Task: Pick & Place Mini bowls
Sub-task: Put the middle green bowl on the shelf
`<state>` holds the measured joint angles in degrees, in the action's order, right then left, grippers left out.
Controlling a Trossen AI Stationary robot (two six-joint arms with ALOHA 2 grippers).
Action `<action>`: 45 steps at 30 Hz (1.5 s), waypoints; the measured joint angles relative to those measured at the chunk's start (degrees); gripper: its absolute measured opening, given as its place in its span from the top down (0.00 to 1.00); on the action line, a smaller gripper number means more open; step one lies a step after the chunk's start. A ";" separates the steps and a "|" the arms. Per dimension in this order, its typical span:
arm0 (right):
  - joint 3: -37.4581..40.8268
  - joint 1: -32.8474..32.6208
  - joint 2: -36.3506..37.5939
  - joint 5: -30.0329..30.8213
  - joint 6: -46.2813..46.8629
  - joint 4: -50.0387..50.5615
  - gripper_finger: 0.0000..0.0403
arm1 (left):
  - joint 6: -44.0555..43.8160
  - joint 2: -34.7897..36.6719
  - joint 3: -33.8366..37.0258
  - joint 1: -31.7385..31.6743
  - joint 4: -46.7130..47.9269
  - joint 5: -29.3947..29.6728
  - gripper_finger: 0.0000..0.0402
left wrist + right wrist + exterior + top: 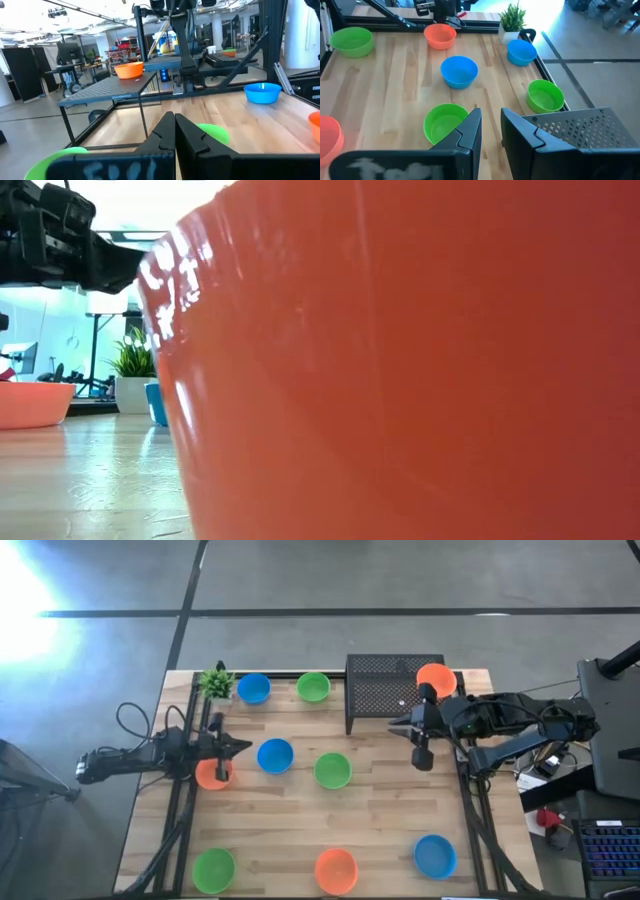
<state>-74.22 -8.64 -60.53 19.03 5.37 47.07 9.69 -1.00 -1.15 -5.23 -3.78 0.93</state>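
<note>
Several mini bowls in blue, green and orange stand on the wooden table [300, 820]. One orange bowl [436, 680] sits on top of the black mesh rack [395, 690] at the far right. My right gripper [491, 125] hangs open and empty over the rack's near edge, high above the table and slanting down toward the green bowl [442, 122]. At the table's left side my left gripper [175, 127] is shut and level, pointing toward the right edge. It holds nothing. Just beside it stands an orange bowl [212, 773]. Another orange bowl [400, 360] fills the low view.
A small potted plant [216, 683] stands at the far left corner beside a blue bowl [253, 688]. Two bowls, blue [275, 755] and green [332, 770], stand mid-table. Three more line the near edge: green [213, 868], orange [336, 870] and blue [435, 856].
</note>
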 joint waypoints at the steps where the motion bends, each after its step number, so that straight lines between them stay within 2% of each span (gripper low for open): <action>1: 0.00 0.00 0.00 0.00 -0.02 0.00 0.83 | 0.09 -0.01 -0.32 0.04 0.08 0.88 1.00; 6: 0.03 0.00 -0.34 -0.01 0.46 -0.01 0.83 | 0.15 -0.45 -3.15 0.04 0.83 5.34 1.00; 11: 0.25 0.00 -0.72 0.00 0.63 -0.77 0.83 | -1.68 -4.02 -8.67 0.04 8.00 7.50 1.00; 17: 1.04 0.00 -1.49 -0.01 1.91 -2.32 0.83 | -2.55 -12.39 -14.70 0.04 13.87 9.54 1.00; 27: 7.72 0.00 -3.24 -1.15 5.05 -8.43 0.83 | -2.58 -28.51 -24.19 0.04 21.43 8.04 1.00; 36: 18.27 0.02 -4.68 -8.61 3.19 -24.24 0.83 | -1.61 -34.93 -25.06 0.04 21.60 6.03 1.00; 45: 24.54 0.02 -6.59 -8.59 5.66 -31.04 0.83 | 0.24 -36.56 -25.17 0.07 20.97 5.86 1.00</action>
<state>-49.68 -8.62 -67.12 10.44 11.03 16.02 9.94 -37.56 -26.33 -5.17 17.19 6.79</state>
